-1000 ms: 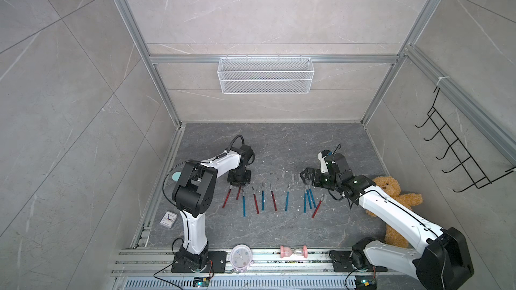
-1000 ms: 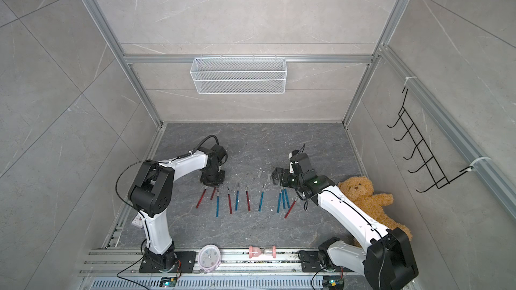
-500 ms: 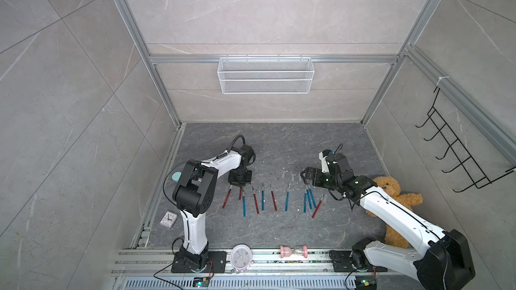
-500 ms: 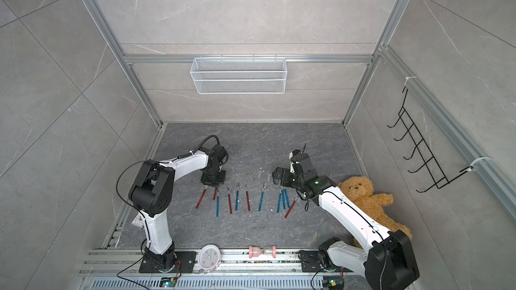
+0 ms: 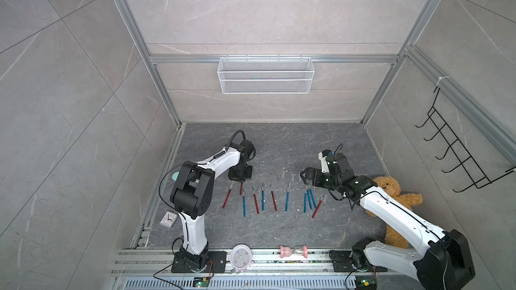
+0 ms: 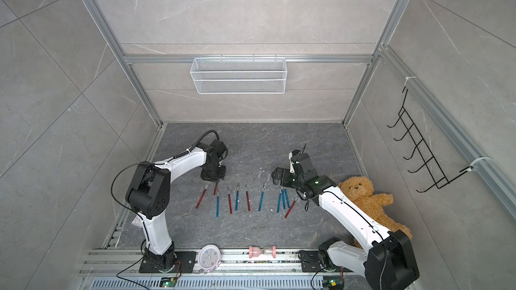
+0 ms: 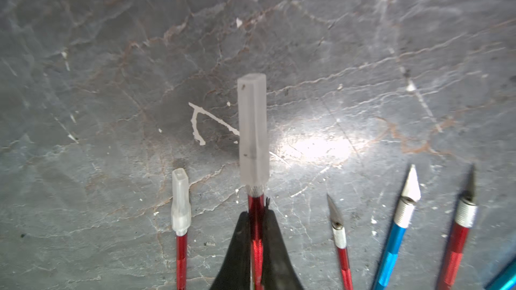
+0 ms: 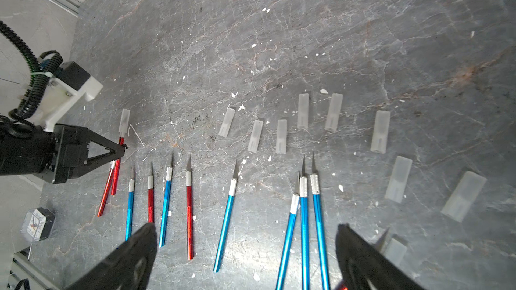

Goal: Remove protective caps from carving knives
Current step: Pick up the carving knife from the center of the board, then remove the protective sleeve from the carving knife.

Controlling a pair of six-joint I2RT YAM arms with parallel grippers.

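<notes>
- Over the last second the left gripper (image 7: pixel 257 214) has pressed its jaws together on the handle of a red carving knife (image 7: pixel 256 205). The left arm has moved slightly toward the back with it; the right arm looks almost unmoved.
- This knife wears its protective cap (image 7: pixel 253 132) on the tip and sits at the left end of the row. I cannot tell whether it is lifted off the table.
- The right gripper (image 8: pixel 245 228) hangs spread wide above the blue knives (image 8: pixel 304 218) and holds nothing.
- Done: about nine loose caps (image 8: pixel 303 111), as far as I can count, lie just beyond the bare knives (image 8: pixel 189 207).
- Left: the pinched knife and the capped red knife (image 7: pixel 181 258) just beside it, so the task seems near its end.
- The table (image 5: pixel 279 146) is dark grey veined stone, scattered with white specks (image 8: pixel 254 45).
- The walls are pale tiles in a metal frame, with a white wire basket (image 5: pixel 265 76), a black hook rack (image 5: pixel 452 157) and a teddy bear (image 5: pixel 396 193).
</notes>
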